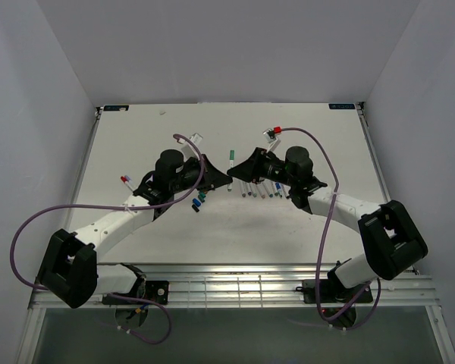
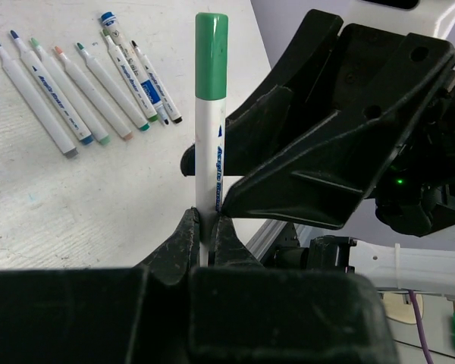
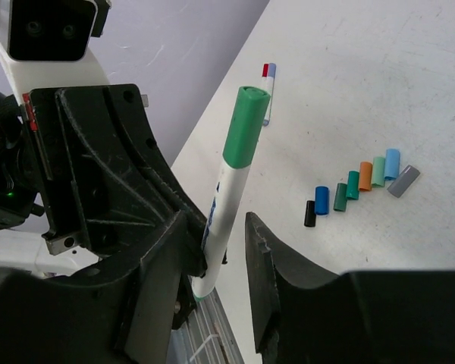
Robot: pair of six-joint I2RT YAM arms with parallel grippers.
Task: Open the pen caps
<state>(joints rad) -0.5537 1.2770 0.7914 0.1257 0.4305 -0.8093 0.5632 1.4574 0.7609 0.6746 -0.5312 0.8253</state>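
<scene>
HELD FOR UNCAPPING: Over the white table point(image 1: 136, 144), the left gripper point(image 2: 205, 224) is clamped on the barrel of a green-capped pen point(image 2: 209, 152) and holds it roughly level, cap end toward the back. The green cap point(image 2: 211, 57) is on and stands clear of both claws. The right gripper point(image 3: 217, 218) faces it with fingers apart, one on either side of the barrel. The left wrist view shows the left gripper's fingers touching the pen on both sides. The pen's uncapped end sticks out past the left gripper's fingers point(image 2: 183, 243).

From above, the two grippers meet nose to nose at mid-table, and the pen shows plainly between them.

A row of white-barrelled pens point(image 2: 83, 91) lies side by side on the table. Their tips are bare where they can be made out, and their barrel print is too small to read. Eight loose caps point(image 3: 356, 186) lie in a curved line, separate from the pens: black, blue, dark green, teal, orange, pale green, light blue and grey. One more pen with a red end point(image 3: 267, 87) lies off alone, too small to show detail.
</scene>
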